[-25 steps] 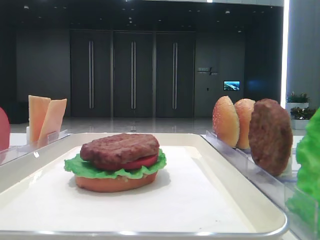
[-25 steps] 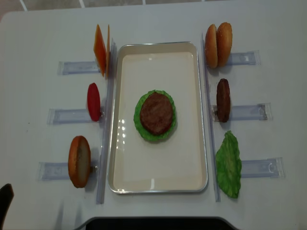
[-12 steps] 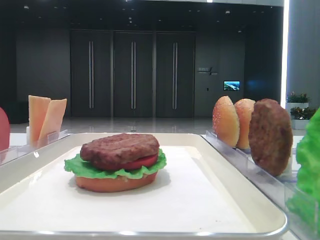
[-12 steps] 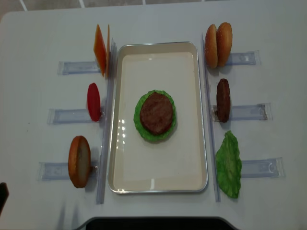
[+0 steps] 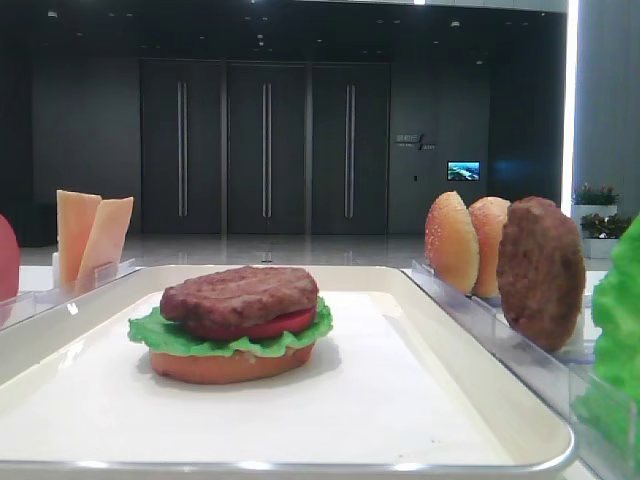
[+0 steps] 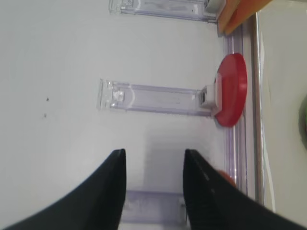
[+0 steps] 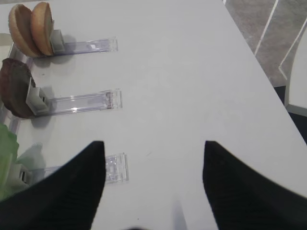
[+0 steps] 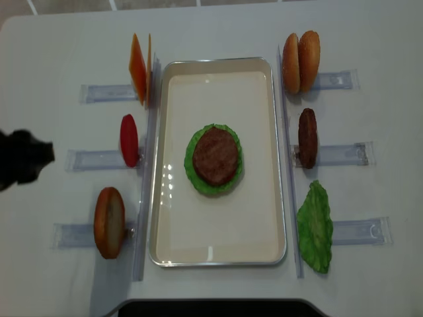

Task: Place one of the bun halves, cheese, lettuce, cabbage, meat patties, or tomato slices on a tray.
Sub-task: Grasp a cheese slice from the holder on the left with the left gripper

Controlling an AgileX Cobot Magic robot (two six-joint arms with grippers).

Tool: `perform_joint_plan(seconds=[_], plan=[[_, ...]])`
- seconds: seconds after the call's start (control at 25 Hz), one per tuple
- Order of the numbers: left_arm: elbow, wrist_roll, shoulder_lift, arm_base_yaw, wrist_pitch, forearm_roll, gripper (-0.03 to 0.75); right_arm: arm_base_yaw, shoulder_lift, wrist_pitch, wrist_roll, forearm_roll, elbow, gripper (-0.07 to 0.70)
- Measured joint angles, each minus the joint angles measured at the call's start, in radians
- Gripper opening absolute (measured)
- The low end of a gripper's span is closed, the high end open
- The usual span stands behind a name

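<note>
While the white table (image 8: pixel 218 30) carries everything, the cream tray (image 8: pixel 218 254) at its middle is the largest thing on it and already holds a partly built burger near its centre: a flat bottom bun (image 5: pixel 232 366), lettuce (image 5: pixel 150 332), a tomato slice (image 5: pixel 285 323) and a meat patty (image 8: pixel 215 156) on top. By my reading the stack is well along; cheese or a top bun could come next, and nothing is being carried over just now.

Along the tray's left edge stand three clear racks (image 8: pixel 99 159): two cheese slices (image 8: pixel 138 69) upright toward the far left corner, a spare tomato slice (image 8: pixel 129 140) at the middle, a bun half (image 8: pixel 110 222) toward the near corner. Along the right edge, two sesame buns (image 8: pixel 301 61) stand at the far end, a spare patty (image 8: pixel 307 137) at the middle, a lettuce leaf (image 8: pixel 315 226) at the near end.

At the table's left edge the left gripper (image 6: pixel 154 189) hangs over bare table beside the middle rack, jaws apart with nothing between them, pointing toward the spare tomato slice but well clear of it. Out past the right-hand racks the right gripper (image 7: pixel 152 184) is also spread wide and holds nothing.
</note>
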Motion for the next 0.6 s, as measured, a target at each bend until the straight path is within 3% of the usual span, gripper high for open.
perform_joint_plan(seconds=[0.2, 0.36, 0.48, 0.6], plan=[[-0.319, 0.001, 0.368, 0.0, 0.012, 0.002, 0.345, 0.0, 0.0, 0.0, 0.0, 0.0, 0.0, 0.423], [-0.59, 0.013, 0.603, 0.0, 0.103, -0.018, 0.347, 0.0, 0.0, 0.0, 0.0, 0.0, 0.0, 0.423], [-0.729, 0.019, 0.717, 0.0, 0.142, -0.044, 0.348, 0.0, 0.0, 0.0, 0.0, 0.0, 0.0, 0.423], [-0.805, 0.02, 0.776, 0.0, 0.152, -0.073, 0.348, 0.0, 0.0, 0.0, 0.0, 0.0, 0.0, 0.423]])
